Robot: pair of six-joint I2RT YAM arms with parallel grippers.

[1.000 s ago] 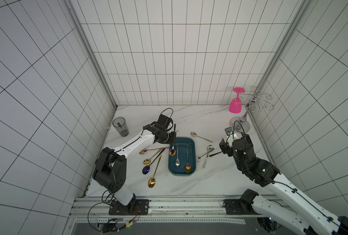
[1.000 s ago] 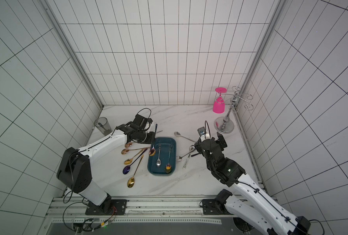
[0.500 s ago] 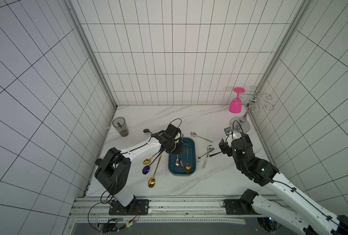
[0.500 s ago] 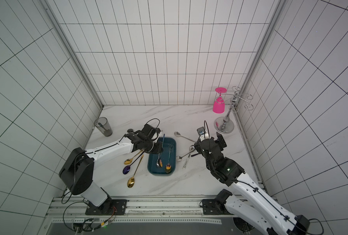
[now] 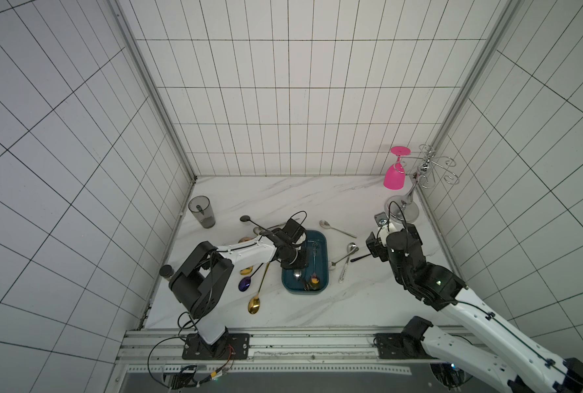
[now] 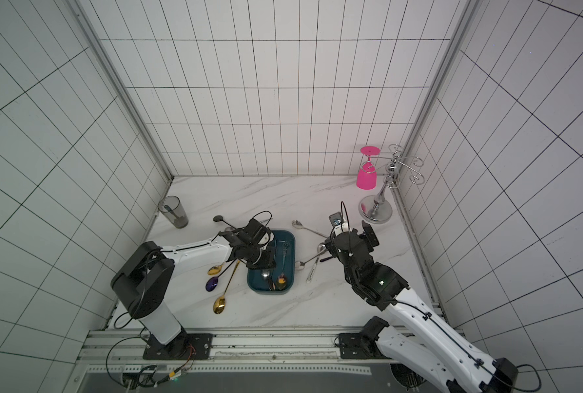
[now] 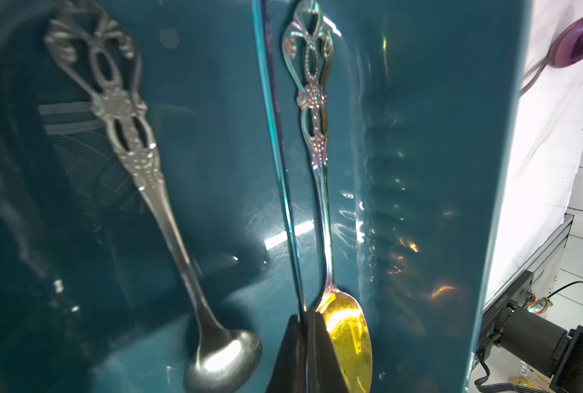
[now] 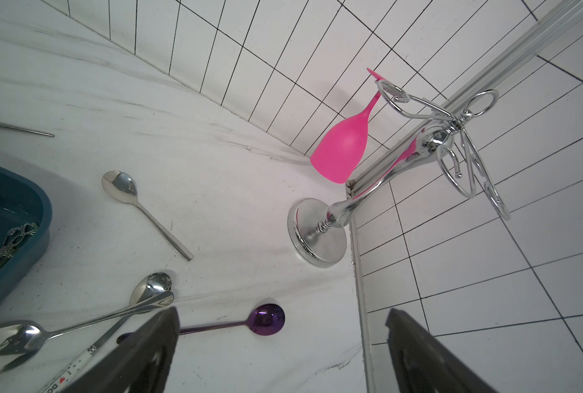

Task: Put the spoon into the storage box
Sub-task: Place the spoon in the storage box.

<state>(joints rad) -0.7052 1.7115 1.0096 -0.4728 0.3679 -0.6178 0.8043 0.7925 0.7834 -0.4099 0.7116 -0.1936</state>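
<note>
White-tiled walls close in a marbled surface (image 5: 317,200). Toward its near edge, left of centre, lie a gold spoon (image 5: 255,306) and a purple spoon (image 5: 244,283). Just beyond them, mid-surface, sits the storage box (image 5: 323,238), its long sides running near to far. In it lie an ornate silver spoon (image 7: 140,163) and a rainbow-tinted spoon (image 7: 317,136) with a golden bowl, side by side, bowls toward the near end.

The left gripper (image 7: 306,326) is low over the box's left half, jaws pinched tight on the spoon (image 7: 277,136). Its thin blue-green handle runs out from the fingertips between the two ornate ones; its bowl is hidden.

Right of the box, the right gripper (image 8: 282,311) hovers with jaws spread wide and empty above crossed silver spoons (image 8: 153,282) and a violet spoon (image 8: 268,320).

Farther back lie a plain silver spoon (image 5: 324,223) and a black spoon (image 5: 244,218). At the far left edge a grey cup (image 5: 201,211) holds something small and dark that I cannot identify. In the far right corner a chrome rack (image 5: 409,214) carries a pink glass (image 5: 393,177) hung upside down.
</note>
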